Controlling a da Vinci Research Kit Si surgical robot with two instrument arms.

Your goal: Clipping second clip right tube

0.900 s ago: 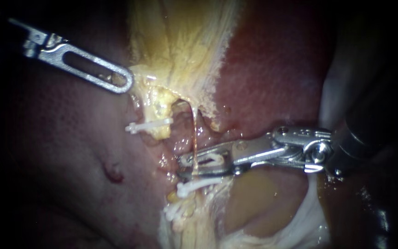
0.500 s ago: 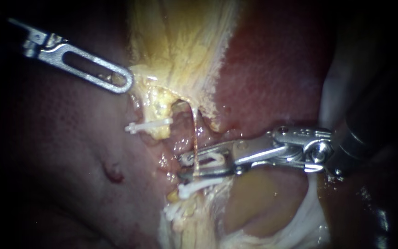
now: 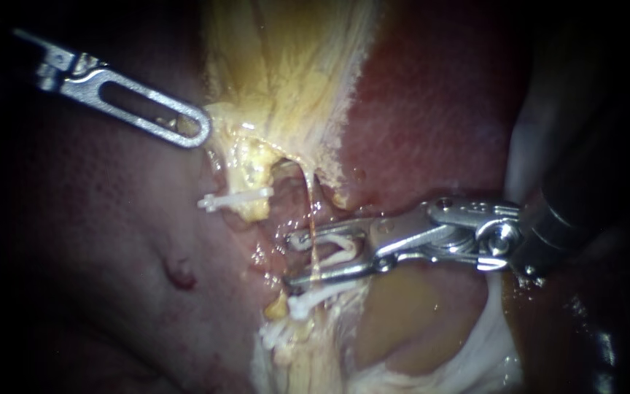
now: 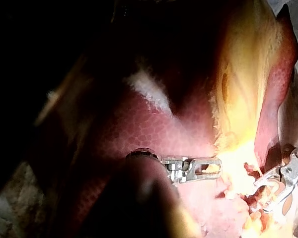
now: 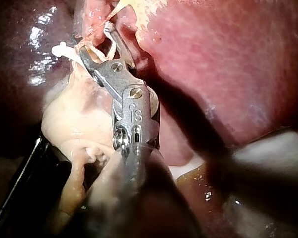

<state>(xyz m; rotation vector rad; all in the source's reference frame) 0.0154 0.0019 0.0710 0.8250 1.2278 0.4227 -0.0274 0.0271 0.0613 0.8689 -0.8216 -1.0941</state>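
Note:
In the endoscope view my right instrument [image 3: 293, 260] comes in from the right. Its jaws stand open astride the thin right tube [image 3: 309, 197], and a white clip [image 3: 335, 249] lies between them around the tube. Just below the jaws another white clip [image 3: 316, 295] sits on the same tube. My left instrument [image 3: 200, 128] reaches in from the upper left with its slotted jaws shut on the edge of the yellow gallbladder [image 3: 286, 73]. The left wrist view shows yellow tissue in those jaws [image 4: 214, 167]. In the right wrist view the open jaws [image 5: 91, 32] straddle the pale strand.
A white clip [image 3: 233, 198] crosses the left tube. More white clip ends [image 3: 275, 335] show lower down. Red-brown liver [image 3: 432, 117] lies to the right and darker liver [image 3: 96, 241] to the left. Pale tissue [image 3: 490, 343] lies under the right instrument's shaft.
My right instrument's jaws have spread wider around the right tube, and the clip between them shows more. The left instrument has held still.

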